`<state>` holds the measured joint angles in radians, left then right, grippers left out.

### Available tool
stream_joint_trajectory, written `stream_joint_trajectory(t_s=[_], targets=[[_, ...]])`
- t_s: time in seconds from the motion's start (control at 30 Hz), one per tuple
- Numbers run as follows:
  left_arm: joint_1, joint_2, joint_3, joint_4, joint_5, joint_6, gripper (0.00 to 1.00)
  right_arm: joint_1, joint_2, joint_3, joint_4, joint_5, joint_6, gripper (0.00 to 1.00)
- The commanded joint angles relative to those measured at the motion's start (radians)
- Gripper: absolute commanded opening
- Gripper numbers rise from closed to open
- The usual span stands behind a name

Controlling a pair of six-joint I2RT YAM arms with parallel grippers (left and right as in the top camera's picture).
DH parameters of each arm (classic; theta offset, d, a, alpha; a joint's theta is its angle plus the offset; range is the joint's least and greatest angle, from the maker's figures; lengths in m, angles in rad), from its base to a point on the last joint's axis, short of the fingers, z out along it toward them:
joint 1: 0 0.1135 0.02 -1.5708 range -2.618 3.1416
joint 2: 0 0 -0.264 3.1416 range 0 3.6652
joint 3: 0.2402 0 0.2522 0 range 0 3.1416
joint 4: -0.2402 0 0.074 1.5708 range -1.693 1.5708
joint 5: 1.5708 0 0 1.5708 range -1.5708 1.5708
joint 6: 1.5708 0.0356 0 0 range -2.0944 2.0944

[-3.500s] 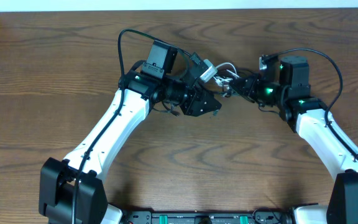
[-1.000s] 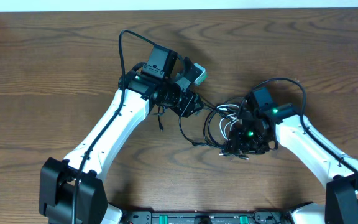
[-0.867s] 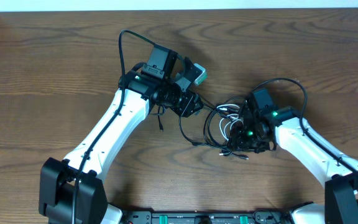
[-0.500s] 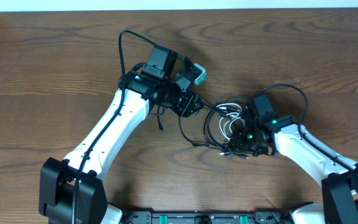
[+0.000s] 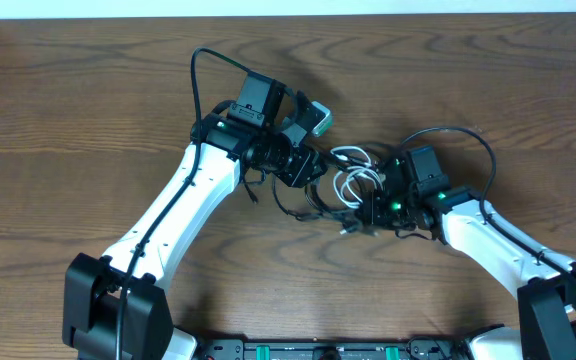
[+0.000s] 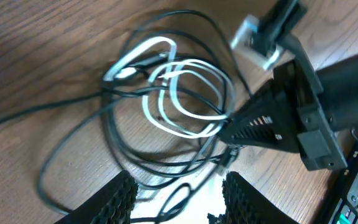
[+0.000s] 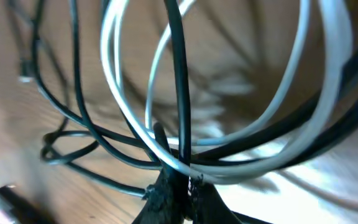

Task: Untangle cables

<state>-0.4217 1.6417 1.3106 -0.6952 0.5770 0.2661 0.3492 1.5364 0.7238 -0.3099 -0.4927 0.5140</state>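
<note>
Brown wood table (image 5: pixel 68 100). We see the cables (image 5: pixel 348 185) tangled at centre frame in the overhead view: white cable (image 6: pixel 179 93) looped through black cables (image 6: pixel 114 143). Right gripper (image 7: pixel 178 190) is pinched closed on white and black strands at the bundle's right side. Left gripper (image 6: pixel 178 196) sits at its upper left, jaws apart, black loops running between them.
</note>
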Motion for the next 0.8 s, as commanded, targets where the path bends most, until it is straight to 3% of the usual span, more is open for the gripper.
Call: stream_joint_trajectory(t_s=[0.0, 0.23, 0.5, 0.77], targets=[[-0.002, 0.005, 0.014, 0.001, 0.032, 0.006, 0.46, -0.047, -0.005, -0.001, 0.081, -0.104, 0.102, 0.01], [-0.002, 0.005, 0.014, 0.008, 0.129, 0.006, 0.46, -0.214, -0.005, -0.001, 0.352, -0.298, 0.323, 0.01], [-0.002, 0.005, 0.014, 0.109, 0.335, 0.006, 0.46, -0.244, -0.005, -0.001, 0.613, -0.489, 0.488, 0.01], [-0.003, 0.005, 0.014, 0.145, 0.318, 0.007, 0.45, -0.244, -0.005, -0.001, 0.843, -0.572, 0.63, 0.01]])
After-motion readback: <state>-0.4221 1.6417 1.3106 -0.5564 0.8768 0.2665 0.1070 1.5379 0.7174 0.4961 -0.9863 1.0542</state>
